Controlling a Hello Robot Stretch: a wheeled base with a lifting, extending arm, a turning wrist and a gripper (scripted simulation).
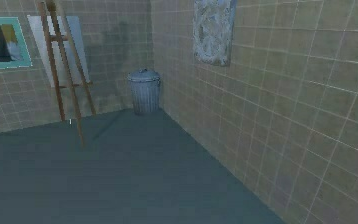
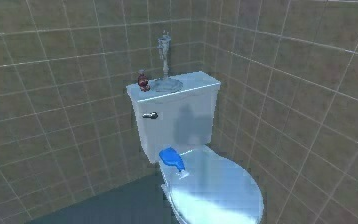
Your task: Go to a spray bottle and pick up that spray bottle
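Toilet lid [image 2: 222, 190]: shut and nearest in the arm side view, so it serves as a flat pale shelf.
Spray bottle [image 2: 173, 160]: lies flat on the back of the lid, just before the tank. It is blue with a white nozzle, on its side, and it lies where it cannot roll.
Tank [image 2: 182, 125]: backs onto the tiled wall, with the flush handle [image 2: 150, 115] on its front. Its level top carries the small things.
Small dark red thing [image 2: 142, 80]: sits on the tank top toward the view's left; I cannot name it.
Candlestick: a slim grey upright shape with a narrow head, not the task's thing. It stands at the back of the tank top, near the dark red thing and well apart from the blue one.
Jaws: I cannot tell how the gripper's jaws stand.
Floor [image 1: 117, 170]: dark teal, stretching ahead in the forward view.
Wooden easel [image 1: 67, 70]: stands against the wall at that view's left.
Trash can [image 1: 144, 92]: grey metal with its lid on, tucked into the far corner.
Wall picture [image 1: 213, 30]: hangs flat on the tiles at the right.
Stage: the going looks nearly done; the pick-up is not yet done.
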